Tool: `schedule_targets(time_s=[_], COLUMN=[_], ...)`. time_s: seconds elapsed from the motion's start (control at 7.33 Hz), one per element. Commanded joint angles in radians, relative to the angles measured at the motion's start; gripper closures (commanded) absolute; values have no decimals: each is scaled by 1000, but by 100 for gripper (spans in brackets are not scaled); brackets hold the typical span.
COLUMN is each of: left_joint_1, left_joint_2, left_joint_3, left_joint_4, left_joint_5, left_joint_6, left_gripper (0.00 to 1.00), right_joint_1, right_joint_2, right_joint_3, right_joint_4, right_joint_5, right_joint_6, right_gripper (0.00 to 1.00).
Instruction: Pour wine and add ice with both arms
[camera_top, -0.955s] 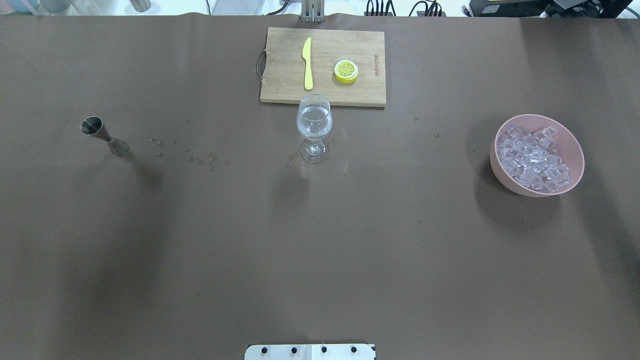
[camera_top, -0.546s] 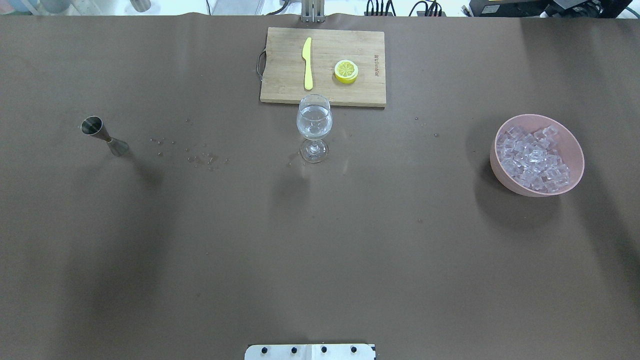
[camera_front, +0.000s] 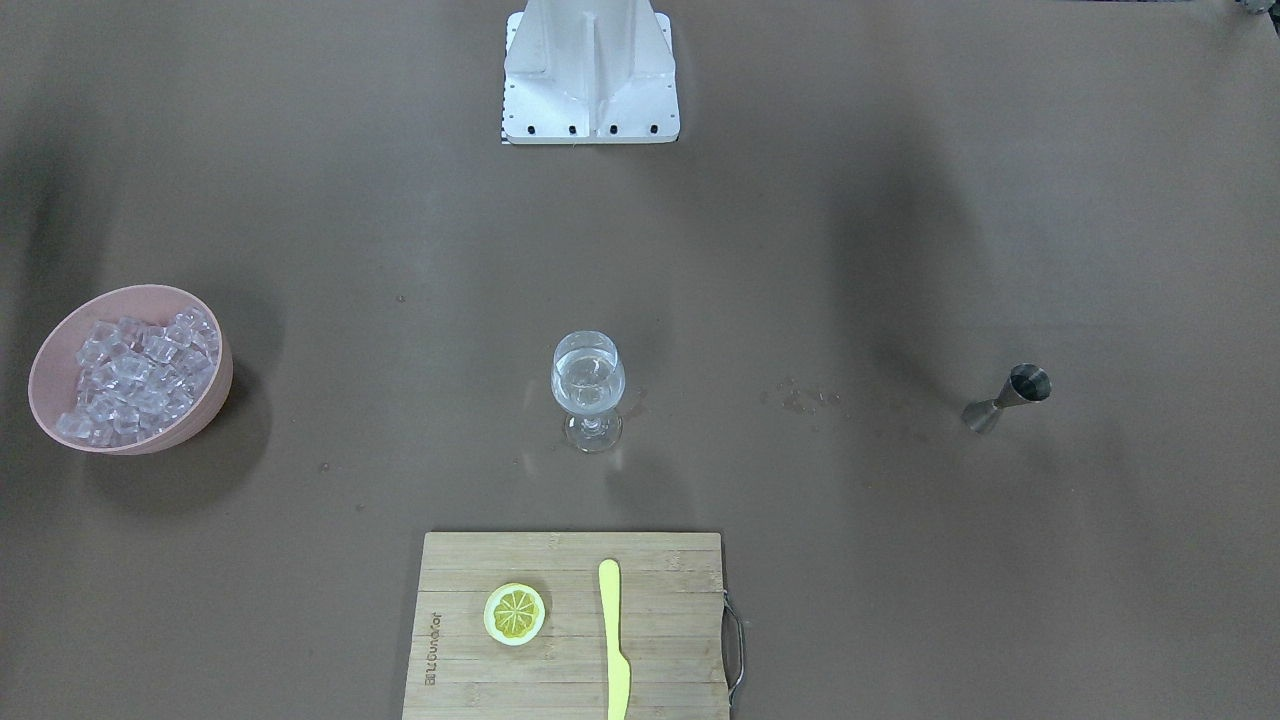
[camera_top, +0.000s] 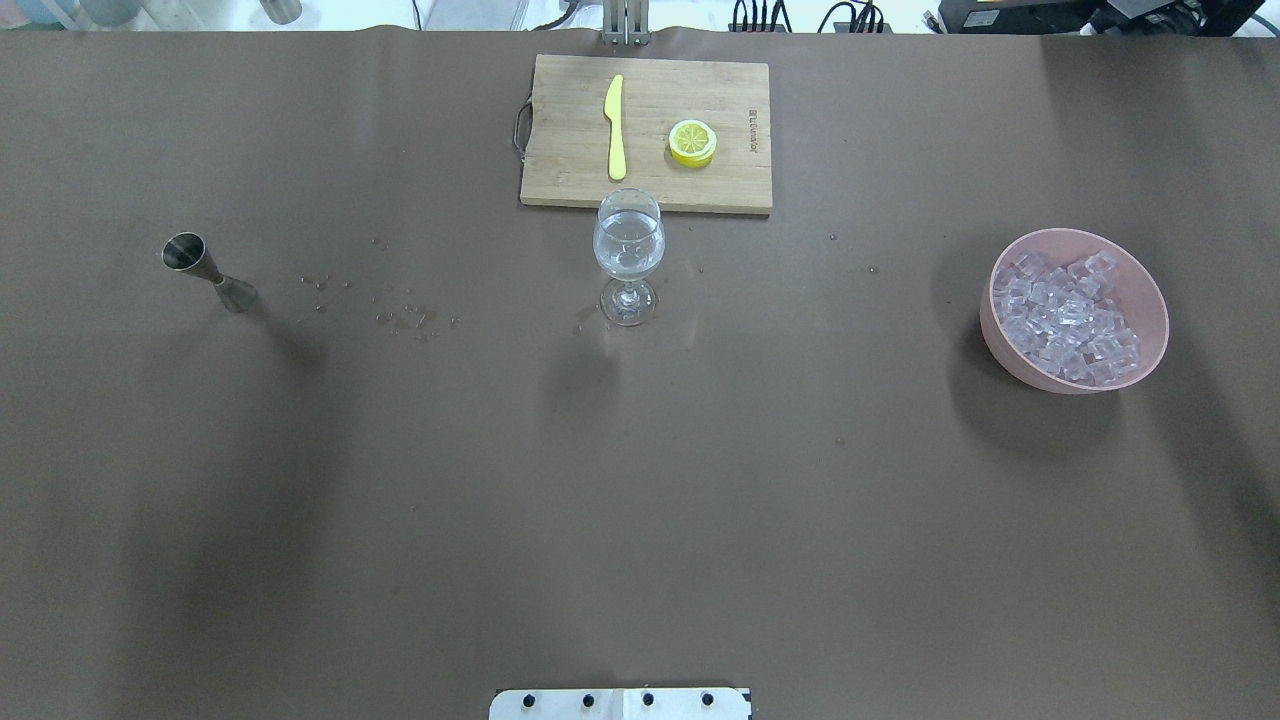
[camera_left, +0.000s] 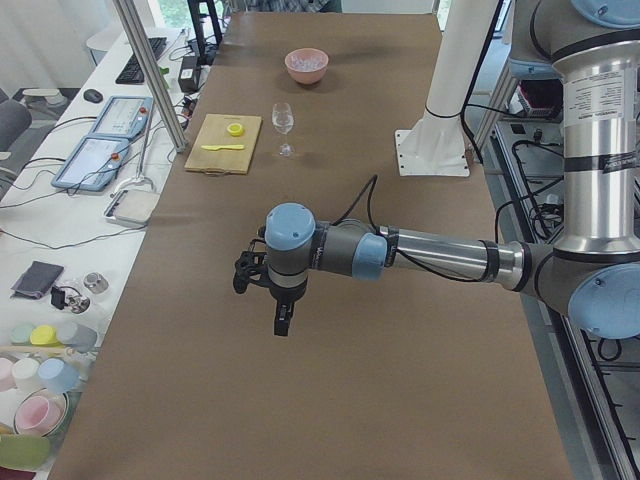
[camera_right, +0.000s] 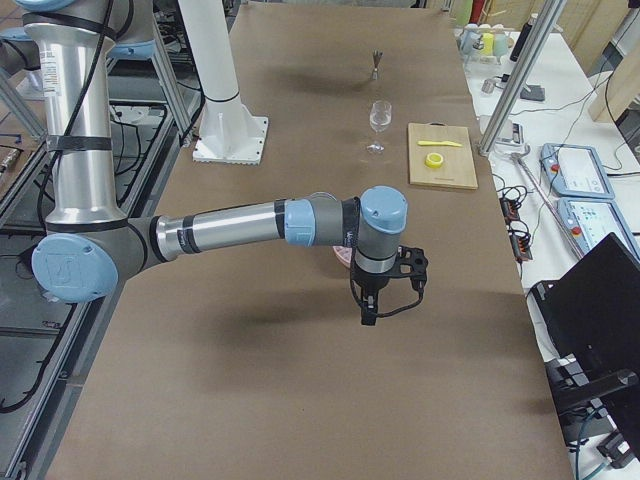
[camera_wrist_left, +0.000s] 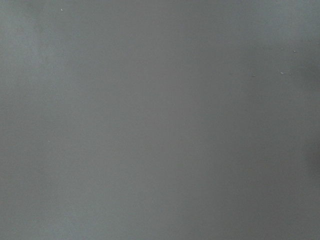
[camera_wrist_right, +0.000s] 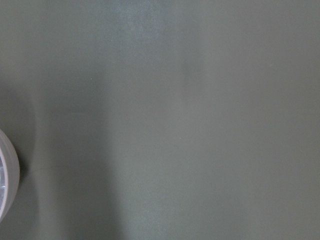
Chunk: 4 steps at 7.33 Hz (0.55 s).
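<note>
A stemmed glass (camera_top: 628, 250) (camera_front: 588, 385) stands mid-table with the wine (camera_top: 626, 260), a little clear liquid, in its bowl. The ice (camera_top: 1068, 318) (camera_front: 135, 368) is heaped in a pink bowl (camera_top: 1150, 290) (camera_front: 50, 355) on my right side. A steel jigger (camera_top: 207, 271) (camera_front: 1005, 397) stands upright on my left side. Both arms show only in the side views. The left gripper (camera_left: 283, 322) hangs above bare table well left of the jigger. The right gripper (camera_right: 368, 315) hangs just beyond the pink bowl. Whether either is open or shut I cannot tell.
A wooden cutting board (camera_top: 570, 170) (camera_front: 680, 640) lies behind the glass with a yellow knife (camera_top: 615, 125) and a lemon slice (camera_top: 692, 142) on it. Small droplets (camera_top: 405, 318) spot the table between jigger and glass. The white pedestal (camera_front: 590, 70) stands at my base.
</note>
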Motion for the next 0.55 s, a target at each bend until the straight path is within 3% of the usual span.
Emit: schedule_targets(time_s=[0.0, 0.41], left_joint_1=[-2, -2], left_joint_2=[-18, -15], left_joint_3=[0, -62], left_joint_4=[5, 2], left_joint_5=[1, -4], left_joint_6=[4, -16], left_gripper=[2, 2], right_joint_1=[0, 0], right_joint_2=[0, -2], right_joint_3=[4, 16], right_joint_4=[0, 0], right_joint_5=[0, 0], right_joint_6=[10, 10], right_gripper=[0, 0])
